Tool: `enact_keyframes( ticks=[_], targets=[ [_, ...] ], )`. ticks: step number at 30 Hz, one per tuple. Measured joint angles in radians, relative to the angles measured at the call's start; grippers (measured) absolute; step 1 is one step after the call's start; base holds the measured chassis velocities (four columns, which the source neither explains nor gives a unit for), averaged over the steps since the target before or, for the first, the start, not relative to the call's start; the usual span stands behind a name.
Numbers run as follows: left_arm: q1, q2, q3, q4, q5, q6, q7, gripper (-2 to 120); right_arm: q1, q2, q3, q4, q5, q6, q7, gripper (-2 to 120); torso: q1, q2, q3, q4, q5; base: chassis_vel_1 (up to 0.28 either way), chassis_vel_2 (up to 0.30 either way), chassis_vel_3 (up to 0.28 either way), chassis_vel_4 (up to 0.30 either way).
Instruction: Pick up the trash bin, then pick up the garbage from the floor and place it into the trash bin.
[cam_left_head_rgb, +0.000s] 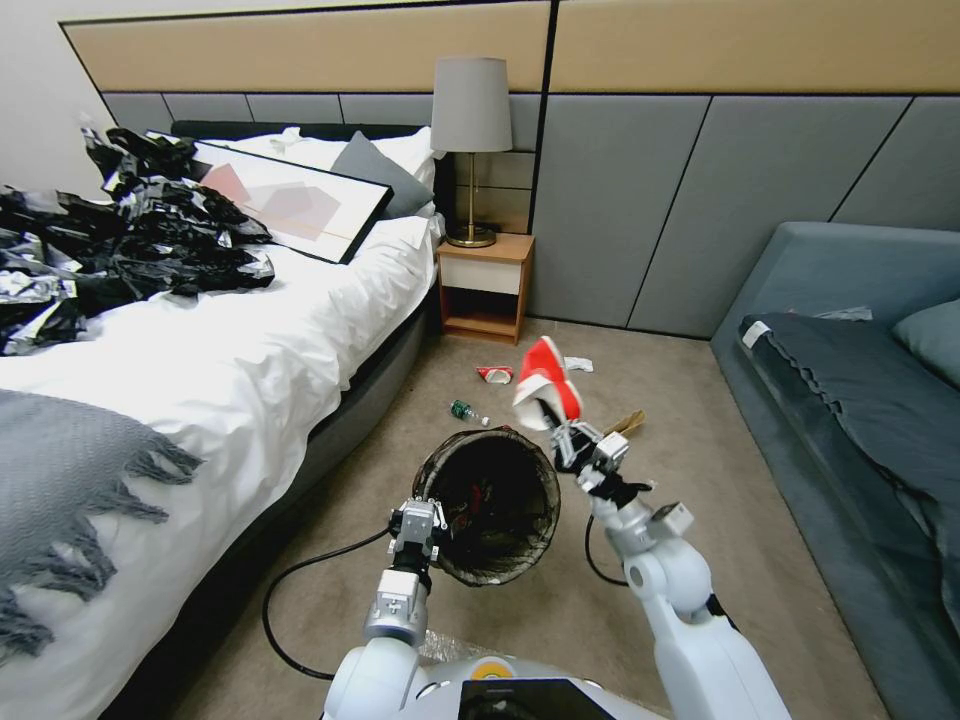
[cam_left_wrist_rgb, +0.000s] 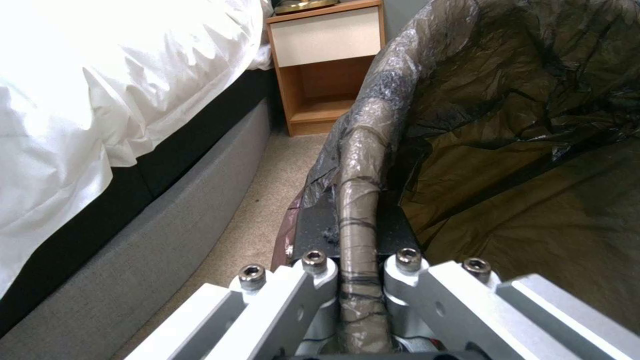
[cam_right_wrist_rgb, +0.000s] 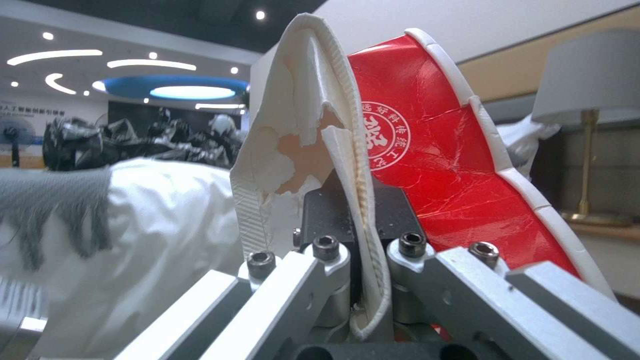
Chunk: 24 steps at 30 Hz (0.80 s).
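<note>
While our left gripper (cam_left_head_rgb: 425, 517) clamps the trash bin (cam_left_head_rgb: 497, 503) by its bag-lined rim, our right gripper (cam_left_head_rgb: 565, 432) pinches a red-and-white wrapper (cam_left_head_rgb: 545, 383) beside the bin's mouth.

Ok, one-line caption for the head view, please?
Left hand holds the trash bin by its rim while right hand lifts a red-and-white wrapper beside it.

Carpet floor (cam_left_head_rgb: 560, 620): wrapper (cam_left_head_rgb: 494, 374), bottle (cam_left_head_rgb: 466, 411), paper (cam_left_head_rgb: 300, 580).

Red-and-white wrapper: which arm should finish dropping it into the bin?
Right. The right gripper already pinches the red-and-white wrapper, raised beside the trash bin; the left gripper is clamped on the bin's rim.
</note>
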Motion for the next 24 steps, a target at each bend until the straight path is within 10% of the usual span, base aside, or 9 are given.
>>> enact_keyframes(
  ticks=[24],
  targets=[
    [0.002, 0.003, -0.002, -0.001, -0.005, 0.001, 0.000, 1, -0.017, 0.031, -0.036, -0.146, -0.106, 0.052, -0.018, 0, 0.000, 0.000, 0.000, 0.0000, -0.0001, 0.000, 0.000, 0.000, 0.000]
  ],
)
